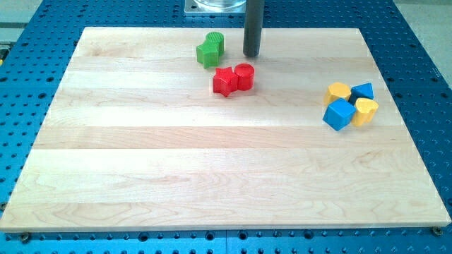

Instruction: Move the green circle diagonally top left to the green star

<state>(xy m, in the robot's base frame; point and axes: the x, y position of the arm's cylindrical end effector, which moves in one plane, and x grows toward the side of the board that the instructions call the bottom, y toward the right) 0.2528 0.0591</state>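
Observation:
The green circle (215,41) sits near the view's top, touching the upper right of the green star (207,54). My tip (251,55) is the lower end of the dark rod, to the right of both green blocks and just above the red pair. It stands apart from the green circle by a small gap.
A red star (224,81) and a red circle (244,76) touch each other just below the tip. At the view's right lies a cluster: a yellow block (338,92), a blue triangle (362,91), a blue cube (339,114) and a yellow block (366,111). The wooden board (212,176) rests on a blue perforated table.

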